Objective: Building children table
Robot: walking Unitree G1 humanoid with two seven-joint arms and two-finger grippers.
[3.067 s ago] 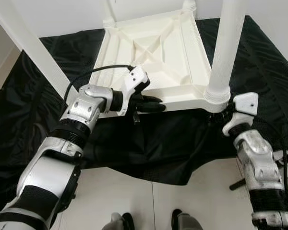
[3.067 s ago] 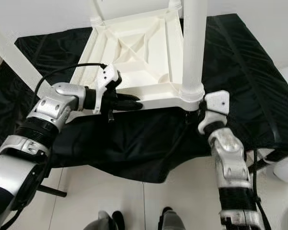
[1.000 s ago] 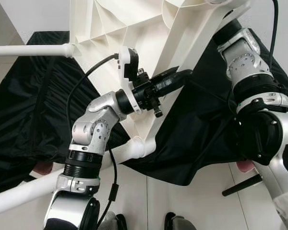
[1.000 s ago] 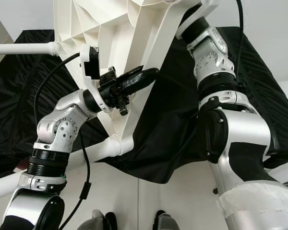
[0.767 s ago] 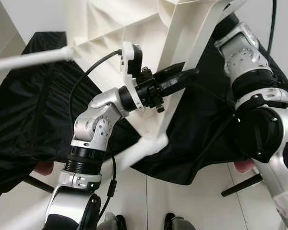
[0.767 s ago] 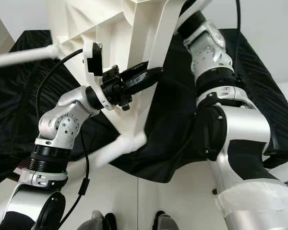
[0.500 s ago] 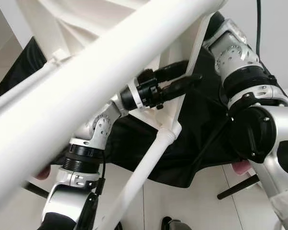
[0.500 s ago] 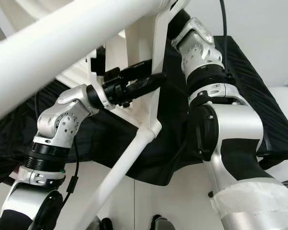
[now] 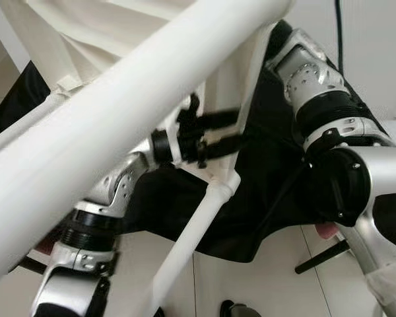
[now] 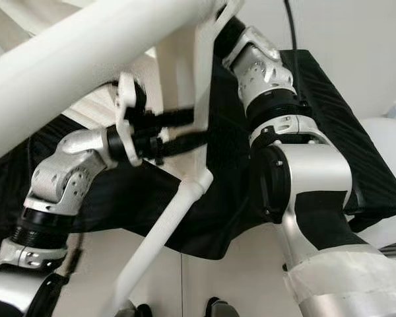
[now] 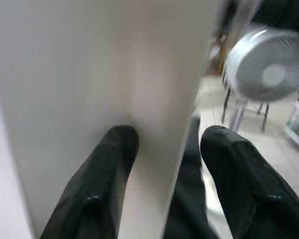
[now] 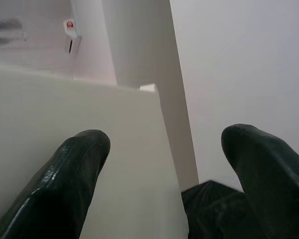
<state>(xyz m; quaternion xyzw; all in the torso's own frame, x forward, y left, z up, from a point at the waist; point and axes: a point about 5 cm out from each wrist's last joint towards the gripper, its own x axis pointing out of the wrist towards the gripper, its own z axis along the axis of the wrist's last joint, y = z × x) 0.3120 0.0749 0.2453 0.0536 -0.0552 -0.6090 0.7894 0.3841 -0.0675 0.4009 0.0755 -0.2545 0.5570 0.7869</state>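
Currently we have the white children's table tipped up off the black cloth, its underside turned toward the head camera. One table leg cuts diagonally across the eye views, very close to the lens. A second, thinner leg runs from its socket on the table frame down toward the pale floor.

Left gripper reaches in below the big leg and straddles the vertical edge of the table frame, just above the thin leg's socket. Jaws are parted, one finger on each side of the frame edge. In the left wrist view one finger lies against the white panel and the other sits past the panel's edge; we cannot tell if they actually squeeze it. Beyond the panel edge in that view, a standing fan is on the floor, blurred.

Right arm is raised along the far side of the table frame, above the left gripper. In the right wrist view, the right gripper has its jaws spread wide, with the table's white edge between the fingers, one finger resting over that surface and the other well clear of it. No firm clamp visible.

Black cloth lies below and behind the table, draped over the work table's front edge.
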